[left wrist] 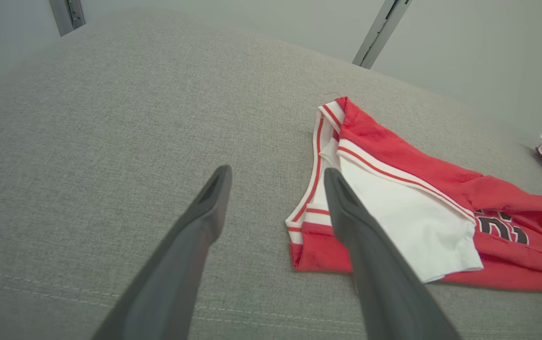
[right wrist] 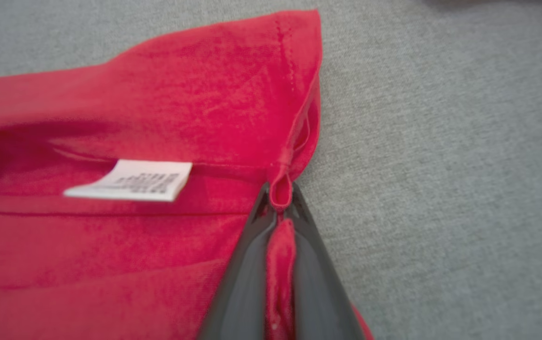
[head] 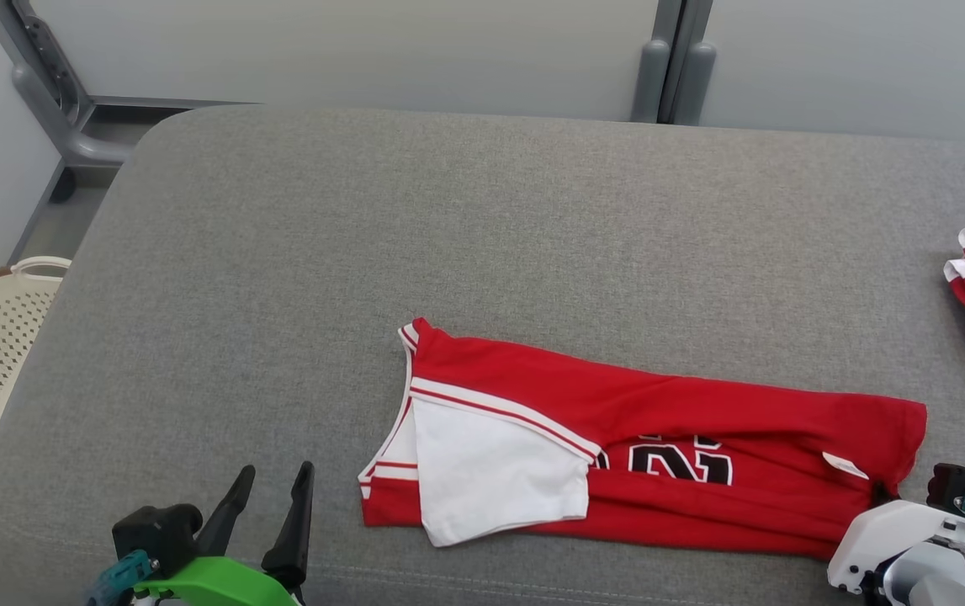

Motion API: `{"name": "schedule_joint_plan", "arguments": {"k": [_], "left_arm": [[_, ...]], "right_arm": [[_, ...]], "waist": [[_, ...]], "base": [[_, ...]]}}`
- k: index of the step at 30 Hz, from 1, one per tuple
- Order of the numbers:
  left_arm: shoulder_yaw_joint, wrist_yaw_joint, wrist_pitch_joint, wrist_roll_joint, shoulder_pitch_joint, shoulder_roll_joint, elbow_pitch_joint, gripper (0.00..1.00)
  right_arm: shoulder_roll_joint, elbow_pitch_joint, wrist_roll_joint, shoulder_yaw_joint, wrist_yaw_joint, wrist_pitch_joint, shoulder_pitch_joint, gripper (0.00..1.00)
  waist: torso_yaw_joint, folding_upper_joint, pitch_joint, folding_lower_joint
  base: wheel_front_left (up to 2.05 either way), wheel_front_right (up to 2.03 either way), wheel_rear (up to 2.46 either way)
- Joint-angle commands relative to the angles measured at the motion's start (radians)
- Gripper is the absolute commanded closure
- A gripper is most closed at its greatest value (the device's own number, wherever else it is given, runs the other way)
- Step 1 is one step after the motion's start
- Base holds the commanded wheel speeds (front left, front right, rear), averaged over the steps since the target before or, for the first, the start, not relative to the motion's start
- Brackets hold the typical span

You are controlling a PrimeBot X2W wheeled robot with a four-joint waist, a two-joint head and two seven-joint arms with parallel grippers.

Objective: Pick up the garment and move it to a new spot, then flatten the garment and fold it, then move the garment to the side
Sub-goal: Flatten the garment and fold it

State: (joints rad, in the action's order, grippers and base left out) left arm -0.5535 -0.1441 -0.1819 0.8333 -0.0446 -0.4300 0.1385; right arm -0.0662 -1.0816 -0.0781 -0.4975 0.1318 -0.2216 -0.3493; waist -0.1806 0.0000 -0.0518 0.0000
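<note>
The red jersey (head: 659,421) is lying half folded on the grey surface (head: 482,236), toward its 5 o'clock edge. The right hand (right wrist: 280,198) is pinching the hem corner at the jersey's 4 o'clock, probably to lift it. The left hand (head: 277,469) is hovering spread at 8 o'clock, likely readying for the shoulder end.

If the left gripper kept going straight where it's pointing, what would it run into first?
The left gripper would probably meet the bare grey cushion first, just beside the red jersey; depth is unclear, so one finger might brush its striped edge.
</note>
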Motion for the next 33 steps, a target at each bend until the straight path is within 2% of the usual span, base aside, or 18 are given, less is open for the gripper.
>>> {"name": "schedule_joint_plan", "arguments": {"k": [1,8,14,23,24,33], "left_arm": [[-0.003,-0.005,-0.002,0.006,0.010,-0.003,-0.001,0.00],[-0.005,-0.007,0.000,0.009,0.018,-0.007,-0.007,0.00],[-0.009,-0.007,0.003,0.013,0.029,-0.013,-0.013,0.00],[-0.012,-0.012,0.005,0.012,0.026,-0.014,-0.019,0.00],[-0.013,-0.013,0.005,0.013,0.023,-0.013,-0.018,0.00],[-0.020,-0.004,0.003,0.011,0.010,-0.007,-0.010,0.00]], "right_arm": [[0.026,-0.050,-0.016,-0.018,-0.002,0.018,0.051,1.00],[0.013,0.012,-0.027,-0.090,-0.003,-0.009,0.015,1.00],[0.010,0.156,-0.099,-0.204,-0.003,0.021,0.001,1.00],[0.010,0.386,-0.162,-0.300,-0.002,0.143,0.020,1.00],[0.009,0.440,-0.163,-0.314,-0.002,0.176,0.025,1.00],[0.002,0.694,-0.154,-0.339,-0.002,0.339,0.045,1.00]], "waist": [[0.003,0.0000,0.008,0.0000],[0.009,0.0000,0.019,0.0000],[0.013,0.0000,0.027,0.0000],[0.009,0.0000,0.028,0.0000],[0.008,0.0000,0.026,0.0000],[0.008,0.0000,0.025,0.0000]], "base": [[0.00,0.00,0.00],[0.00,0.00,0.00],[0.00,0.00,0.00],[0.00,0.00,0.00],[0.00,0.00,0.00],[0.00,0.00,0.00]]}}
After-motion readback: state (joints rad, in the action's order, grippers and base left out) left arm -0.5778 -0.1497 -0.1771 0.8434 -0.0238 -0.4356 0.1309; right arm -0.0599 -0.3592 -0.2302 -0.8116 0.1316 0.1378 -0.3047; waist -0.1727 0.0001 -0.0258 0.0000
